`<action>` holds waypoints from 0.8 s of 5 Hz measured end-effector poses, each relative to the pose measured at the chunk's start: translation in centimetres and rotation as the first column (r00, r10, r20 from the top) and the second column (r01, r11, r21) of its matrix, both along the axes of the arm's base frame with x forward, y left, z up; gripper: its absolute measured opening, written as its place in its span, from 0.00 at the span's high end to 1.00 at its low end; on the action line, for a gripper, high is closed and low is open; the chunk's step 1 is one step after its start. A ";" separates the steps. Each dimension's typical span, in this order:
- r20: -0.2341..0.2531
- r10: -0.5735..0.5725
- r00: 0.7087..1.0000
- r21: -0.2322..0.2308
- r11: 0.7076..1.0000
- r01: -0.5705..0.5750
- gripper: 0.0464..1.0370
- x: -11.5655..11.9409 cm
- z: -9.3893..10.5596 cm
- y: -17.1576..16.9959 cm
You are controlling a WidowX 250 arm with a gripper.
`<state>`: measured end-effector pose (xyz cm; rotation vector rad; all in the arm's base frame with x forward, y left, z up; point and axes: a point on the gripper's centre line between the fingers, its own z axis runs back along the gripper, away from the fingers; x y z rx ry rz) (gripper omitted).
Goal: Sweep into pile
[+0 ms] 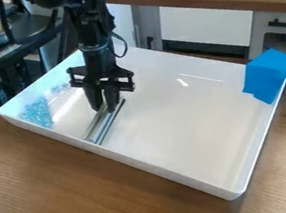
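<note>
Here, one pincer [105, 107], one blade [101, 127], many blue bits [37, 113].

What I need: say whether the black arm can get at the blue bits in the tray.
Probably yes: its tool holds a sweeping blade inside the tray, and no object stands between it and the blue bits. The wall close by them may crowd the blade.

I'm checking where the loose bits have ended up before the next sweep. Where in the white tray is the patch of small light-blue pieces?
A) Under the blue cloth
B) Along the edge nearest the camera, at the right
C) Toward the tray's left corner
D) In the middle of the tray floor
C: the light-blue pieces lie toward the left corner of the white tray, left of the gripper.
</note>
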<state>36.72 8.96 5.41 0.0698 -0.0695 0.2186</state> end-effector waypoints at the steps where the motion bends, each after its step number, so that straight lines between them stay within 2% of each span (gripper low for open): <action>1: 0.006 0.002 1.000 -0.009 1.000 -0.002 0.73 0.0 0.0 0.0; 2: 0.031 0.003 1.000 -0.006 1.000 -0.003 0.73 0.2 0.0 0.0; 4: 0.067 -0.042 0.997 -0.034 0.998 0.044 0.73 1.1 0.6 -0.8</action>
